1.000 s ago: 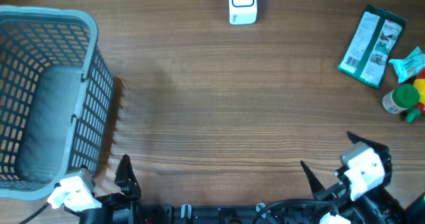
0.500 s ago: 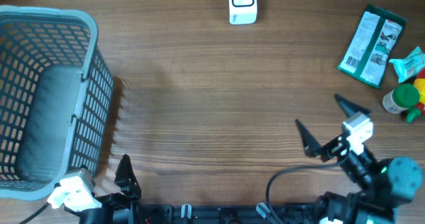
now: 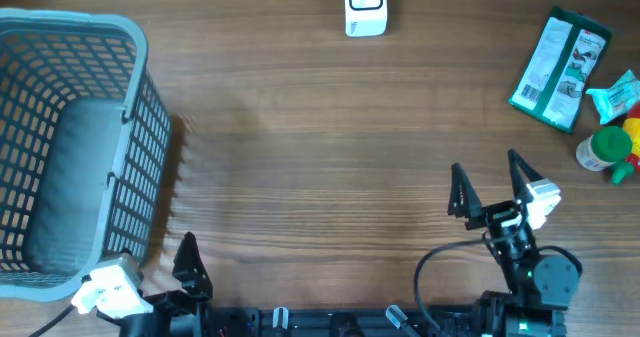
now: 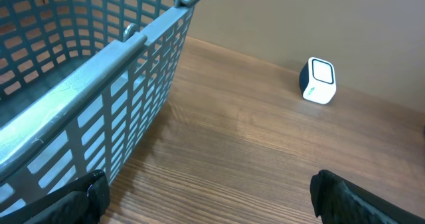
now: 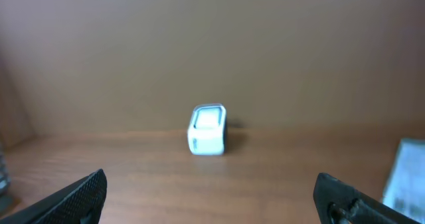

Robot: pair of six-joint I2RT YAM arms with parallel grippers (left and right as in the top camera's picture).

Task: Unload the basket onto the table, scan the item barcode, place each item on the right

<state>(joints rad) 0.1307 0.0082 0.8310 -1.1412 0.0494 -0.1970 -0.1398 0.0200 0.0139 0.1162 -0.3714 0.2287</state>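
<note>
Fingers (image 3: 460, 195) on the right gripper (image 3: 484, 161) are spread wide and hold nothing. It sits over bare table (image 3: 330, 147) near the front edge, right of centre, tips pointing toward the far edge.

Left gripper (image 4: 209, 184) is also wide apart and empty, parked at the front-left corner just beside the basket (image 3: 128, 117). Overhead shows only one of its fingers clearly.

Scanner (image 3: 365, 5): white, upright, at the far edge around centre. Right wrist view has it straight ahead between the finger tips, blurred. Left wrist view has it upper right, past the basket wall.

Items are all at the right edge, none touched:
- green packet (image 3: 558, 69) lies flat and tilted, closest to the scanner but well apart from it
- teal pouch (image 3: 615, 97) is just beside the packet
- bottle (image 3: 603, 149) with a green cap stands upright nearer the front
- red-and-yellow thing (image 3: 632, 142) touches the bottle, cut off by the frame

Barcode is too small to make out. Right gripper is near the bottle, not touching. Basket is grey mesh, far left.
</note>
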